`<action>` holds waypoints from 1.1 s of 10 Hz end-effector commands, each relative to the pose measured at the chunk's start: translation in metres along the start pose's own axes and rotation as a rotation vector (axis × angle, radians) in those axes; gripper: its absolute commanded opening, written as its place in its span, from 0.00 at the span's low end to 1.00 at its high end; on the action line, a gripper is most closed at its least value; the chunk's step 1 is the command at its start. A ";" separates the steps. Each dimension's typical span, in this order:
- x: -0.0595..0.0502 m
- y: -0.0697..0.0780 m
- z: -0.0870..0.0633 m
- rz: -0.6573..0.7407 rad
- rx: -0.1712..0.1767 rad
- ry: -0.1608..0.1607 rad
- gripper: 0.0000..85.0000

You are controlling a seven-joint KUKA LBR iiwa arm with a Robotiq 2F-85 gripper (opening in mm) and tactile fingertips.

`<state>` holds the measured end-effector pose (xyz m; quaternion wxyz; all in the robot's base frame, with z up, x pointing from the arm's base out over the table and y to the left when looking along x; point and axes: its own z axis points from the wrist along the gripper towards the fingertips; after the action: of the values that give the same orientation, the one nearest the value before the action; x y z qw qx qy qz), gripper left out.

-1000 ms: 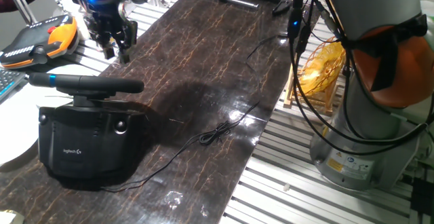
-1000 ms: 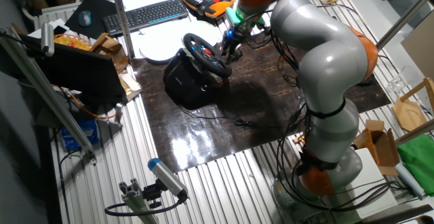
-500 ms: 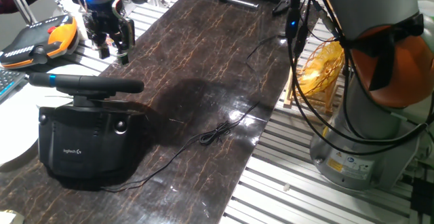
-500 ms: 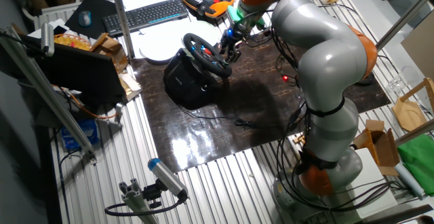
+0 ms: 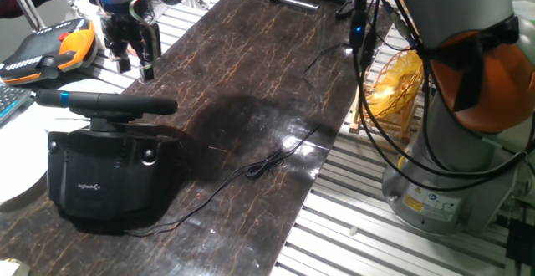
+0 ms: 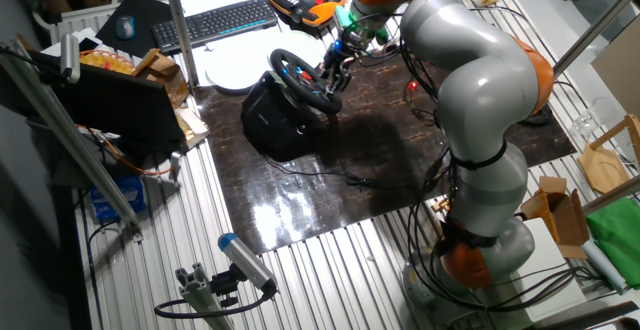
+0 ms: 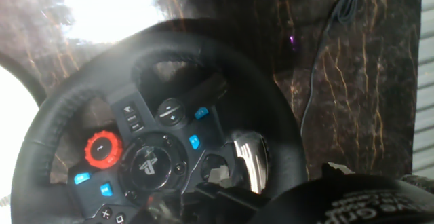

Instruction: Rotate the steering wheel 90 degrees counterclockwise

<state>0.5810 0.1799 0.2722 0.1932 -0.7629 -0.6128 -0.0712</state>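
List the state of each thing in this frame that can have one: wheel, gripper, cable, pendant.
Black padded steering wheel on its boxy Logitech base: upright on the table, not gripped.
Gripper: above and behind the wheel rim, fingers pointing down, holding nothing; open.
Thin black cable: slack, loosely bunched on the dark marbled tabletop.
Orange-and-black pendant: lying flat beyond the wheel.

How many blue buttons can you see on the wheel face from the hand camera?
4. Two right of the hub: upper, lower. Two at lower left, under the red dial: and. The bottom of the steering wheel is cut off, so more may be hidden.
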 end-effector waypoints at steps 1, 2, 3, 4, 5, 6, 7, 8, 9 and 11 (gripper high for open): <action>0.003 -0.001 0.000 0.005 0.006 0.006 0.84; 0.007 -0.002 0.001 0.007 0.009 0.012 0.85; 0.012 -0.004 0.003 0.016 0.013 0.014 0.85; 0.017 -0.005 0.006 0.024 0.014 0.018 0.85; 0.022 -0.007 0.009 0.034 0.010 0.029 0.85; 0.026 -0.008 0.011 0.039 0.006 0.036 0.84; 0.030 -0.009 0.013 0.046 0.003 0.045 0.83; 0.033 -0.010 0.015 0.049 0.001 0.050 0.82; 0.036 -0.009 0.017 0.048 0.001 0.055 0.81; 0.041 -0.008 0.020 0.048 0.000 0.069 0.80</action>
<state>0.5812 0.2265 0.2695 0.2158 -0.7746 -0.5872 -0.0929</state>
